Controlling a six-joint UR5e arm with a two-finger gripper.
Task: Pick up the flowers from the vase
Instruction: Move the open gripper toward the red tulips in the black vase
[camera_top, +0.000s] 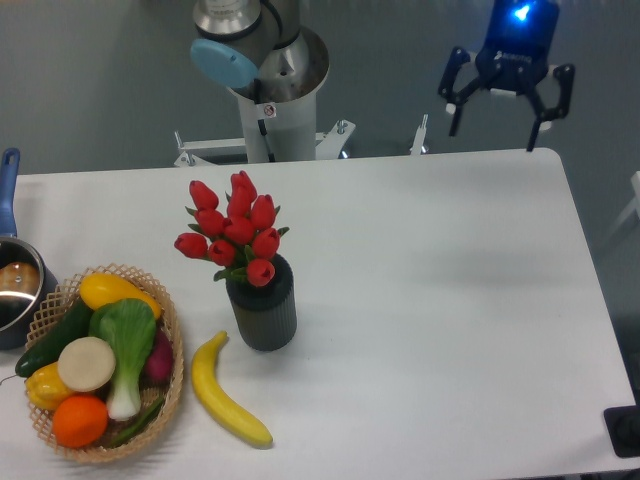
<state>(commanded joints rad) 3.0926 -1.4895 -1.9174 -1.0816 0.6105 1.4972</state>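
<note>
The flowers (233, 229), a bunch of red tulip buds with small green leaves, stand in the vase (262, 309), a short dark grey ribbed cylinder left of the table's middle. My gripper (494, 130) hangs open at the far right, above the table's back edge, well away from the flowers. Nothing is between its fingers.
A woven basket (172, 377) of vegetables and fruit sits at the front left. A yellow banana (226, 404) lies in front of the vase. A pot (14, 290) with a blue handle is at the left edge. The robot base (268, 75) stands behind the table.
</note>
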